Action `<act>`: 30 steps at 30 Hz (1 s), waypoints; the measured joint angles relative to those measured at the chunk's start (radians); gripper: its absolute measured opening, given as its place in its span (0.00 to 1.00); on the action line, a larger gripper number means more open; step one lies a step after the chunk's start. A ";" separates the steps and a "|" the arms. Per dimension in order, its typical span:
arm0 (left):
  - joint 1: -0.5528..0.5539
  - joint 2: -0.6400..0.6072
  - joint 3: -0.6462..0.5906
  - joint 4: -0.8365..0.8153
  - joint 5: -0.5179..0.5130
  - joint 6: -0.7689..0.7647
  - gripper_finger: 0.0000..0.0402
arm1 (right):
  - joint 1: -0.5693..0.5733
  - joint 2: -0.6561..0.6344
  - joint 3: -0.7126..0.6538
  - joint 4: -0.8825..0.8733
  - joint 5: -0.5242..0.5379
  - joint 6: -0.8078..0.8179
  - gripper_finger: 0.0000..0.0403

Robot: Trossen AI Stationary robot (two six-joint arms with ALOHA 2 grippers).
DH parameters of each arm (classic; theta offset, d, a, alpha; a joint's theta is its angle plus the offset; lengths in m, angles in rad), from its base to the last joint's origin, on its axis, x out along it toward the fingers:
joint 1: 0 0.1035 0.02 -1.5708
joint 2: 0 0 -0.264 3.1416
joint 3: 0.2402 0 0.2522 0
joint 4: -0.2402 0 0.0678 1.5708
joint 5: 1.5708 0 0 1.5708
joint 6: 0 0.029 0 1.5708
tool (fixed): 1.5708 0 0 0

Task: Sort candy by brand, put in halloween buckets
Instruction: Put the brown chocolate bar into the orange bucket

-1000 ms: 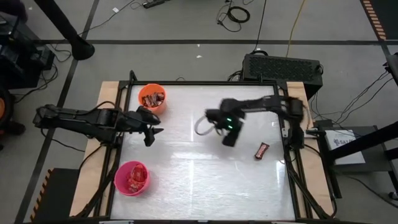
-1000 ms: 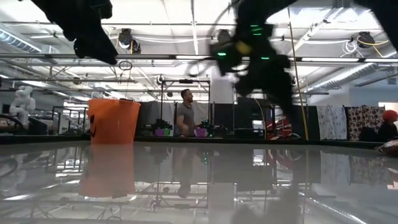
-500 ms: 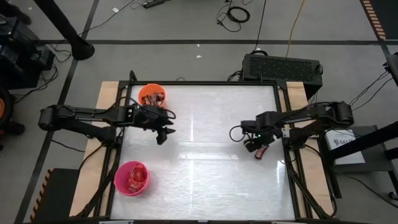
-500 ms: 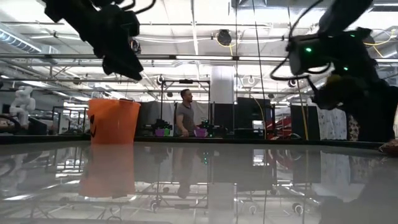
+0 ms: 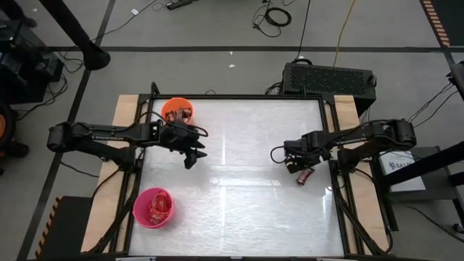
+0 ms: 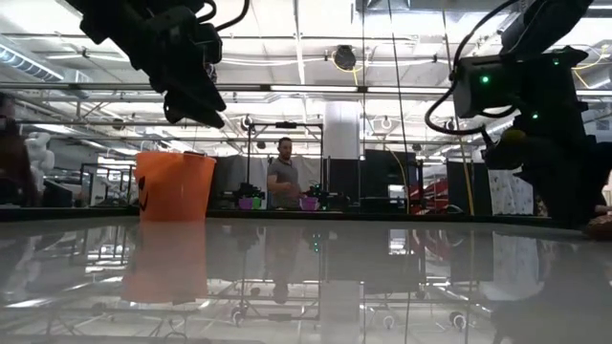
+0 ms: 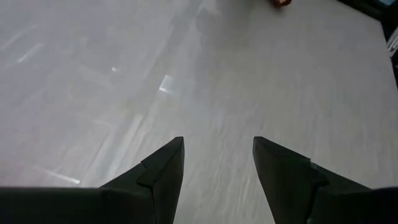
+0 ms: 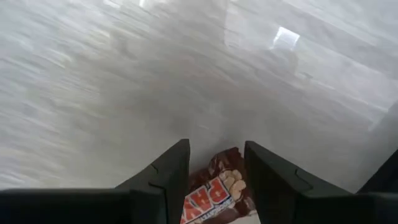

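My right fingers [image 8: 214, 180] spread astride last brown crinkly-wrapped candy bar [image 8: 217, 193] on surface [image 5: 239, 196]; light, slippery, pinch across width. Left fingers [image 7: 217, 171] spread, empty.

Bright overhead glare, blurred wrist views

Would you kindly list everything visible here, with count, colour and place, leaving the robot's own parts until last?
Orange bucket: one, orange, far left corner of the table, candy inside.
Pink bucket: one, hot pink, near left part of the table, candy inside.
Loose candy bar: one, dark wrapper with red and white print, right side of the table, under the right gripper.
Table: one, pale and glossy, wooden edges.
Black box: one, on the floor behind the table.
Person: one, standing far back in the room.
Left gripper: open, empty, beside the orange bucket.
Right gripper: open, fingers either side of the loose candy bar.
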 joint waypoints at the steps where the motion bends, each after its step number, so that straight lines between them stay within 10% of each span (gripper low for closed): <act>1: 0.000 0.000 0.000 0.000 0.000 0.000 0.50 | 0.000 0.000 0.000 0.000 0.000 0.000 0.36; 21: 0.000 0.000 0.000 0.000 0.000 -0.025 0.50 | -0.001 -0.004 -0.090 0.050 -0.063 0.021 0.35; 30: 0.000 0.000 0.000 0.000 0.000 -0.025 0.50 | 0.000 -0.011 -0.073 0.068 -0.085 -0.016 0.03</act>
